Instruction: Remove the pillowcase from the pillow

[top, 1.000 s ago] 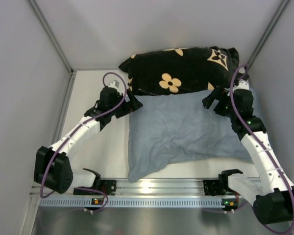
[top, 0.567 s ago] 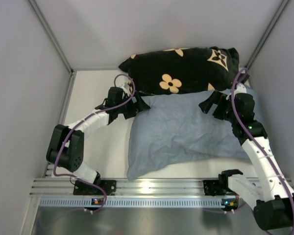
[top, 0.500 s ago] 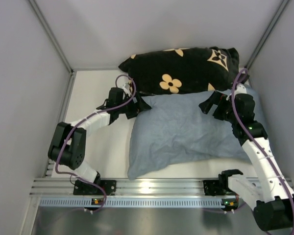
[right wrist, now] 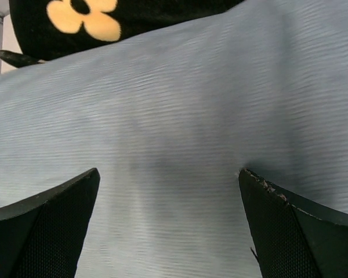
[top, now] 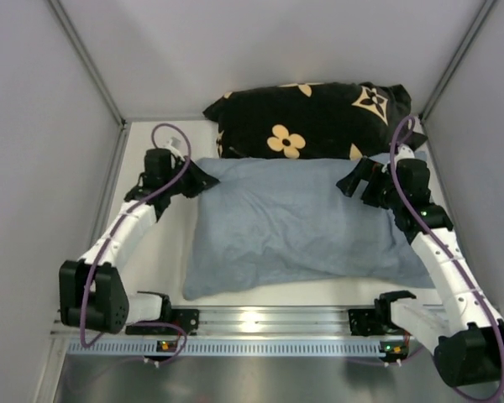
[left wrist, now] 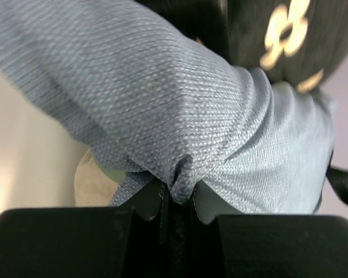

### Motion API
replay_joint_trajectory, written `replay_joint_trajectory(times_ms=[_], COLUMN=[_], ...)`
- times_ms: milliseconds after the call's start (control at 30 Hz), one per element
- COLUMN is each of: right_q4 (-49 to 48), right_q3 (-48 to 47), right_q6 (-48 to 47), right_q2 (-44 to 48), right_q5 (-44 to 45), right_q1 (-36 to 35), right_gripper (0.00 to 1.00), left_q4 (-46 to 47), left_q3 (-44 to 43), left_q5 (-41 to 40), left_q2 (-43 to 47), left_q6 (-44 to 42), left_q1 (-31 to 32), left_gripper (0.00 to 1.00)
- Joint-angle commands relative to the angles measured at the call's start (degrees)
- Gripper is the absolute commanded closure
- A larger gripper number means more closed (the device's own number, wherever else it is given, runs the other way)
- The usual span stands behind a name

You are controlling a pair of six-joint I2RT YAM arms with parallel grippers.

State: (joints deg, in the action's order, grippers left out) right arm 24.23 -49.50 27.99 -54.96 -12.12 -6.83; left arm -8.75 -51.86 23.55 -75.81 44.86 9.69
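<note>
The grey-blue pillowcase lies wrinkled and flat across the table, and no pillow is inside it. My left gripper is at its far left corner, shut on a pinched fold of the pillowcase; in the left wrist view the fold runs down between the fingers of the left gripper. My right gripper is over the far right part of the pillowcase. The right gripper is open, its fingertips spread wide just over the fabric with nothing between them.
A black pillow with tan flower shapes lies against the back wall, touching the pillowcase's far edge; it shows again as the black pillow and the black pillow. The white table is enclosed by grey walls left, right and behind. A metal rail runs along the near edge.
My left gripper has shut on the pillowcase's far left corner and drawn back to the left, dragging the whole pillowcase leftward. The right gripper has stayed open and hardly moved.
</note>
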Motion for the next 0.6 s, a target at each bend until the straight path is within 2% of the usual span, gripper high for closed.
replay_joint_trajectory(times_ms=[0,67,167,200,233,267,333,433,500,533,567], right_q4=[-0.5,-0.8,-1.6,-1.7,-1.7,-1.6,-1.0,-0.1,-0.1,0.4,0.9], right_q3=[-0.7,-1.0,-1.4,-1.6,-1.8,-2.0,-2.2,-1.7,-1.3,-1.3,-1.3], right_q6=[-0.7,-0.4,0.0,0.1,0.1,0.1,-0.9,-1.5,-2.0,-2.2,-2.4], right_q2=[-1.3,-1.8,-2.6,-3.0,-3.7,-4.1,-5.1,-5.0,-4.9,-5.0,-5.2], right_q5=[-0.4,-0.4,-0.3,-0.2,-0.3,-0.3,-0.4,0.8,1.2,1.3,1.8], right_q1=[0.2,-0.4,-1.6,-2.3,-2.7,-3.1,-4.2,-5.1,-6.1,-6.4,-7.0], right_gripper=[0.01,0.01,0.01,0.01,0.01,0.01,0.01,0.01,0.01,0.01,0.01], left_q4=[-13.8,-20.1,-23.3,-24.5,-24.6,-25.1,-26.1,-26.5,-28.2,-30.8,-32.0], left_q3=[-7.6,-11.8,-14.6,-14.9,-15.0,-15.3,-16.3,-19.9,-26.7,-29.4,-32.1], left_q5=[-10.8,-13.5,-17.8,-18.2,-17.9,-18.1,-17.2,-16.2,-22.0,-27.5,-28.7], left_q2=[9.1,10.4,11.2,10.2,9.5,8.6,6.9,6.5,6.5,5.2,4.1], left_q6=[-7.6,-9.5,-11.5,-11.7,-11.8,-11.7,-11.0,-11.4,-13.4,-14.9,-15.2], left_q1=[-8.1,-12.1,-15.3,-15.9,-16.8,-17.1,-17.1,-14.9,-11.1,-5.3,-2.0], left_gripper=[1.00,1.00,1.00,0.91,0.68,0.34,0.23,0.01,0.01,0.01,0.01])
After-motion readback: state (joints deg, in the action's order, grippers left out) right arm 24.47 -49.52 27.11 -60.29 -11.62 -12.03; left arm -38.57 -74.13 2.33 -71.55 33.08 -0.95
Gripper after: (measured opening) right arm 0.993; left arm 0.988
